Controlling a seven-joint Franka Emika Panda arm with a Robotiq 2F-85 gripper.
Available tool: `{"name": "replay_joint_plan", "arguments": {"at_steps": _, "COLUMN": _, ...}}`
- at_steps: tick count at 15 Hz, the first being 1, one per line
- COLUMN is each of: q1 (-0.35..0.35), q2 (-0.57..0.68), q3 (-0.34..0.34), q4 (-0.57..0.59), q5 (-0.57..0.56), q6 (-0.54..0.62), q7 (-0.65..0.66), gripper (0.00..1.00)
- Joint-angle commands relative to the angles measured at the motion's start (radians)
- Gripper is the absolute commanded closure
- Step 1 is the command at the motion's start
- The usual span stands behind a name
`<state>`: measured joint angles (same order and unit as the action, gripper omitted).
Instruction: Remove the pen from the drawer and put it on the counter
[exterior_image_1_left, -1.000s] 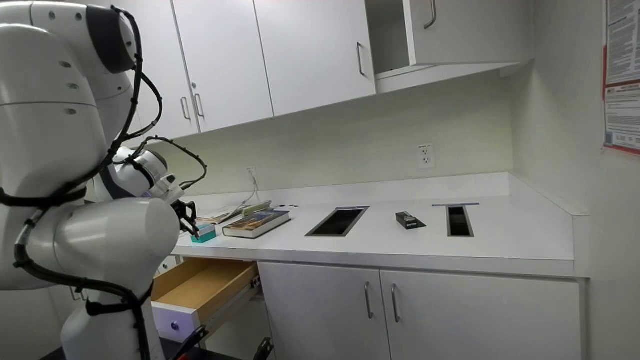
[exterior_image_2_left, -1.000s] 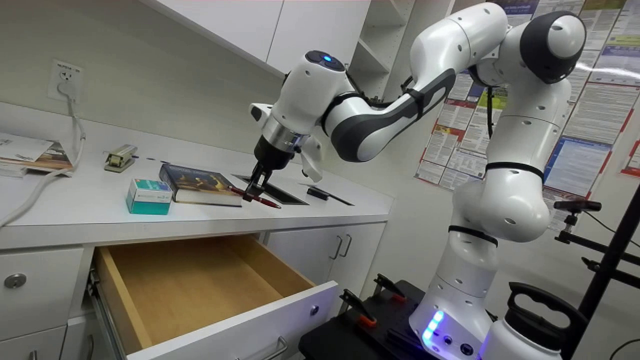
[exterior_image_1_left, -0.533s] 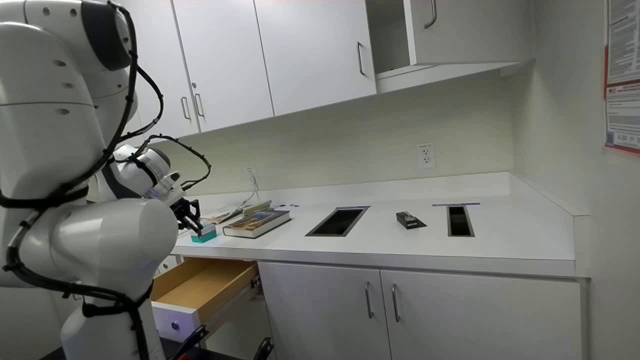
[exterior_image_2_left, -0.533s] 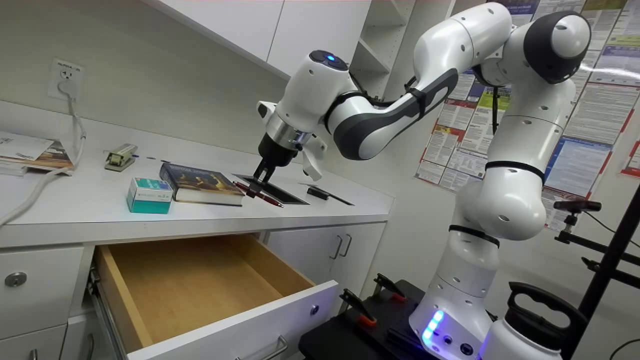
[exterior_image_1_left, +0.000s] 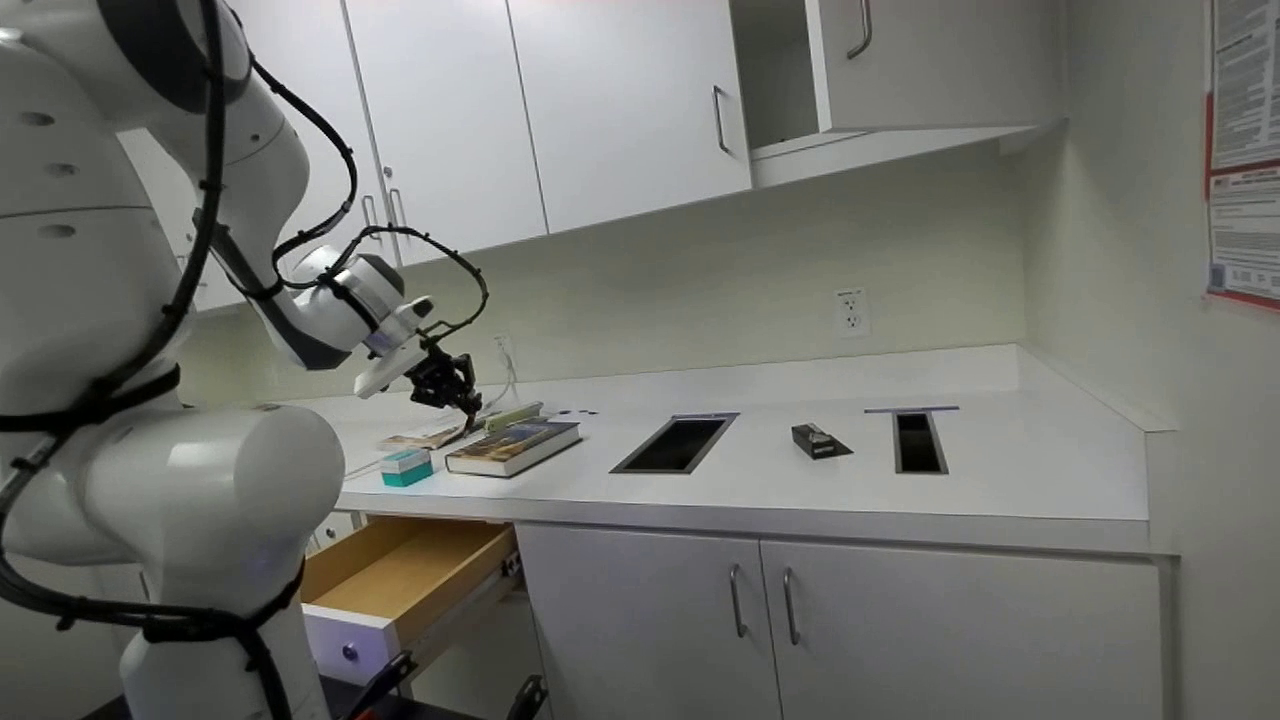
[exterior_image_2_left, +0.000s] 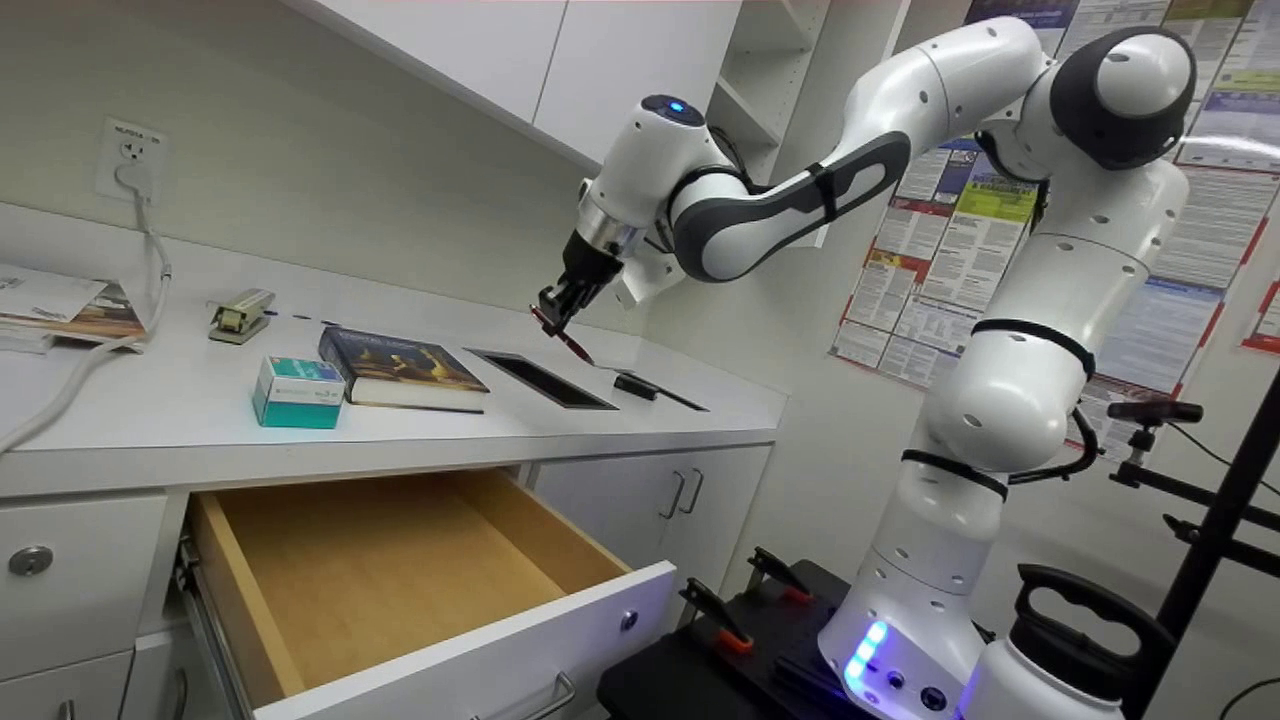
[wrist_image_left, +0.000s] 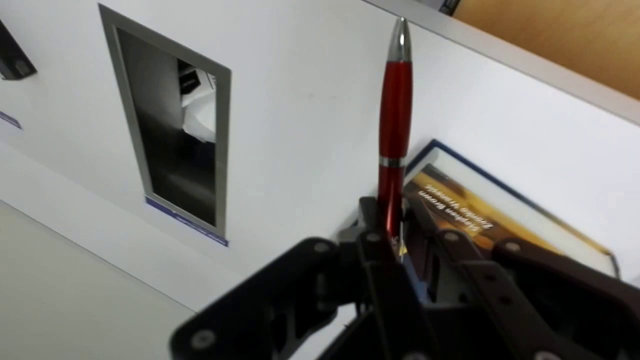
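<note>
In the wrist view a strip of white counter (wrist_image_left: 300, 125) separates the framed recess (wrist_image_left: 223, 150) from the book (wrist_image_left: 475, 220), giving room between them, and runs out to the counter's front edge; below and past that edge the drawer (exterior_image_2_left: 400, 570) stands open, as both exterior views show. In an exterior view the teal-and-white box (exterior_image_2_left: 298, 395) sits just beside the book, near the same edge. The gripper (wrist_image_left: 392, 215) is clamped on the pen (wrist_image_left: 395, 110), a fingertip on either side of the red barrel, parted by only its thickness. The pen is over the counter, slanting downward; whether its silver tip touches the surface cannot be told.
</note>
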<state>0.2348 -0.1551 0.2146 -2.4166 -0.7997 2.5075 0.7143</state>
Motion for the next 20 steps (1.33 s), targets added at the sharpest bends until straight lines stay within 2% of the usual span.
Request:
{"name": "replay_joint_plan", "arguments": {"at_steps": 1, "q1": -0.088, "q2": -0.026, "q3": -0.023, "q4": -0.009, "q5": 0.003, "q6": 0.041, "q7": 0.101, "gripper": 0.96}}
{"name": "replay_joint_plan", "arguments": {"at_steps": 5, "q1": -0.156, "q2": 0.007, "q3": -0.055, "q4": -0.009, "q5": 0.019, "q6": 0.084, "q7": 0.238, "gripper": 0.96}}
{"name": "replay_joint_plan", "arguments": {"at_steps": 6, "q1": -0.142, "q2": -0.004, "q3": -0.043, "q4": -0.003, "q5": 0.008, "q6": 0.045, "q7": 0.172, "gripper": 0.84}}
{"name": "replay_joint_plan", "arguments": {"at_steps": 9, "q1": -0.159, "q2": 0.01, "q3": -0.053, "q4": -0.004, "q5": 0.01, "q6": 0.063, "q7": 0.213, "gripper": 0.84}}
{"name": "replay_joint_plan", "arguments": {"at_steps": 10, "q1": -0.158, "q2": 0.012, "q3": -0.053, "q4": -0.004, "q5": 0.01, "q6": 0.064, "q7": 0.216, "gripper": 0.96}}
{"name": "replay_joint_plan", "arguments": {"at_steps": 11, "q1": -0.155, "q2": 0.022, "q3": -0.059, "q4": 0.003, "q5": 0.044, "q6": 0.086, "q7": 0.206, "gripper": 0.96}}
{"name": "replay_joint_plan", "arguments": {"at_steps": 14, "q1": -0.138, "q2": 0.104, "q3": -0.097, "q4": 0.042, "q5": 0.292, "q6": 0.153, "q7": 0.09, "gripper": 0.96}}
{"name": "replay_joint_plan", "arguments": {"at_steps": 17, "q1": -0.138, "q2": 0.195, "q3": -0.114, "q4": 0.087, "q5": 0.575, "q6": 0.209, "q7": -0.081, "gripper": 0.96}}
{"name": "replay_joint_plan", "arguments": {"at_steps": 20, "q1": -0.155, "q2": 0.271, "q3": -0.116, "q4": 0.154, "q5": 0.835, "q6": 0.212, "q7": -0.263, "gripper": 0.96}}
